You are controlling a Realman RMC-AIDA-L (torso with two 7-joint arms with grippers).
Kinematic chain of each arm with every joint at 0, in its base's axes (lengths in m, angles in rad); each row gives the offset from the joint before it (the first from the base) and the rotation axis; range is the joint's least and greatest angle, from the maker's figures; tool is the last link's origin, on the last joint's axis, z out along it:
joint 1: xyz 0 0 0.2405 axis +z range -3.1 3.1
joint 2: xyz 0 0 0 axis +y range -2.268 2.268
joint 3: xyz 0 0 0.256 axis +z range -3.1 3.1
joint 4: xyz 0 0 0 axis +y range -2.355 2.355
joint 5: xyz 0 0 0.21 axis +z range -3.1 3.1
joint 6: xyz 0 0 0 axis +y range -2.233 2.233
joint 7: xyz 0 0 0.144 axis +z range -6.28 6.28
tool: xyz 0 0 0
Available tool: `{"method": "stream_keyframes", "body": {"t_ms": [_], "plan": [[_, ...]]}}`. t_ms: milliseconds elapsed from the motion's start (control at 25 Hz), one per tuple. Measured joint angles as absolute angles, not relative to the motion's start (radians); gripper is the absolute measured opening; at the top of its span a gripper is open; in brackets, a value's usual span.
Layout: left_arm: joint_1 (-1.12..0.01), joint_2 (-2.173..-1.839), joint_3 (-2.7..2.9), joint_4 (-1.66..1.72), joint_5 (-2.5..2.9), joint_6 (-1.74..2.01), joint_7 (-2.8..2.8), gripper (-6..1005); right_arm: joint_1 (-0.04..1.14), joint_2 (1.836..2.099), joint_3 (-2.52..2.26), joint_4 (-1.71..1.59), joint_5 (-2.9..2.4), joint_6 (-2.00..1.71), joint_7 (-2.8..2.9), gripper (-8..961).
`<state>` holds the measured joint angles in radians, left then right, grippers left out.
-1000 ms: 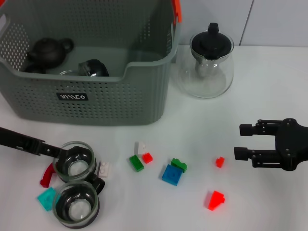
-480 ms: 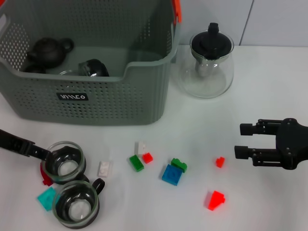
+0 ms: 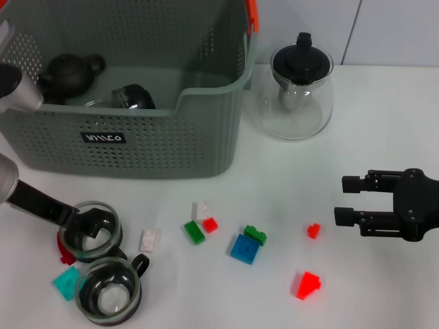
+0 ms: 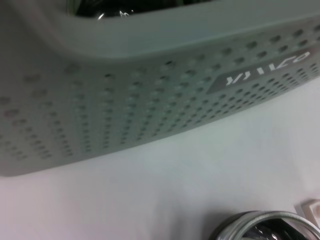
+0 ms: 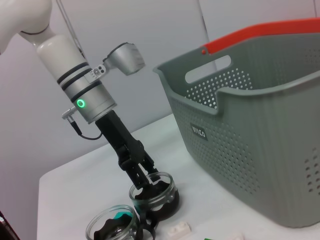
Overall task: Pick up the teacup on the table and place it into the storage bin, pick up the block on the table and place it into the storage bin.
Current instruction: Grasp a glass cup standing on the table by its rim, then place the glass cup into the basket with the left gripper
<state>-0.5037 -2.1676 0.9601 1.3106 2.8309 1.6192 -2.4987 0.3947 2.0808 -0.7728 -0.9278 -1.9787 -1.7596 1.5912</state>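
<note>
Left pincer [image 3: 88, 226] open at rim of teacup [image 3: 90, 239], at 7 o'clock on table [image 3: 288, 178], in front of storage bin [image 3: 130, 147]. Right pincer [image 3: 346, 200] apart, idle at 4 o'clock. Risks: rim slipping on lift; second cup [image 3: 110, 290] touching, liable to drag.

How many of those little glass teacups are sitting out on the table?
2. One teacup sits at the table's front left with the left pincer at its rim; the other teacup is just in front of it, nearer the robot. More may lie hidden inside the storage bin.
</note>
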Motion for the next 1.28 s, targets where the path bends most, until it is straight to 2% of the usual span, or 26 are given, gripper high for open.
{"method": "stream_keyframes", "body": {"t_ms": [400, 640, 840, 1280], "plan": [[-0.499, -2.166, 1.056, 1.318, 2.856, 1.594, -2.593, 817, 0.395, 2.077, -0.757, -0.911, -1.979, -1.759, 1.588, 733], [-0.5, -2.159, 1.061, 1.325, 2.857, 1.601, -2.613, 619, 0.394, 2.077, -0.752, -0.909, -1.979, -1.76, 1.588, 733], [-0.498, -2.149, 1.056, 1.327, 2.858, 1.611, -2.613, 390, 0.394, 2.077, -0.752, -0.908, -1.979, -1.76, 1.588, 732], [-0.533, -2.119, 0.877, 1.27, 2.788, 1.674, -2.5, 143, 0.396, 2.074, -0.748, -0.899, -1.979, -1.761, 1.588, 732]]}}
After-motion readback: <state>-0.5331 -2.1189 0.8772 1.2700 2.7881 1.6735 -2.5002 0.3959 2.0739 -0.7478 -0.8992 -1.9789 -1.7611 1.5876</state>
